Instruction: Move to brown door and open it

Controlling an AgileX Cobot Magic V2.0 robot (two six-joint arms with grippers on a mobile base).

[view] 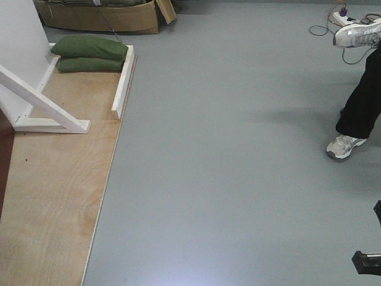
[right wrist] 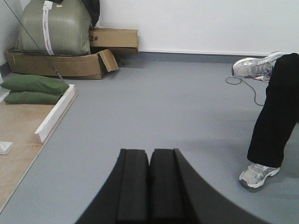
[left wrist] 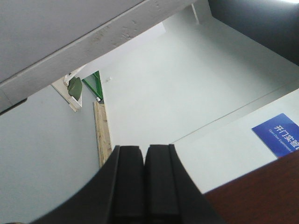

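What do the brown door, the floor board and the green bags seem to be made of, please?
The brown door looks like wood with a smooth reddish-brown finish; only a corner shows. The floor board seems bare plywood: pale, grainy. The green bags look like fabric, sagging softly.

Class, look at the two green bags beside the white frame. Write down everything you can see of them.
The green bags are two soft, cushion-like sacks of what looks like dull olive cloth. They are stacked flat, one on top of the other, and the upper one looks plumper. They lie lengthwise at the far end of the plywood board, tucked into the corner of the white frame rail, which their ends seem to touch. A cardboard box stands just behind them. Nothing rests on them.
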